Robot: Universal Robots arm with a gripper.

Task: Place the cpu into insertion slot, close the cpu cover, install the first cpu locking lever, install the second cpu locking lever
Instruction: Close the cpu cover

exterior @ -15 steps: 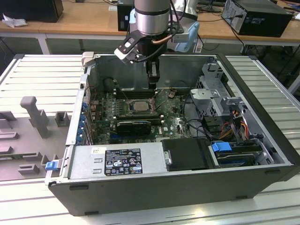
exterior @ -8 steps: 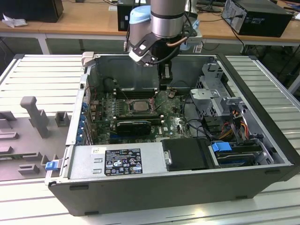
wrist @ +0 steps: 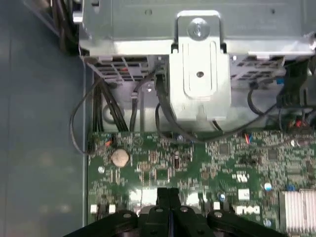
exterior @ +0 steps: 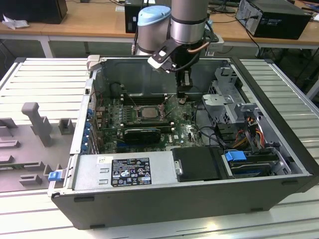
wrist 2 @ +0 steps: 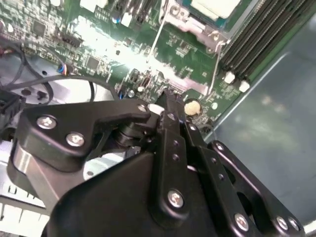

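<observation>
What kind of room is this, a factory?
Likely a robot lab or computer workshop: a robot arm reaches into an open computer case on a slatted metal table, with desks holding more computers behind.

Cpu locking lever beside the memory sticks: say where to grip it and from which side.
Take the cpu locking lever near its free end, probably the end toward the gripper, pinching across the thin wire from above. It is a slim rod running alongside the memory sticks, so a sideways approach looks crowded.
</observation>
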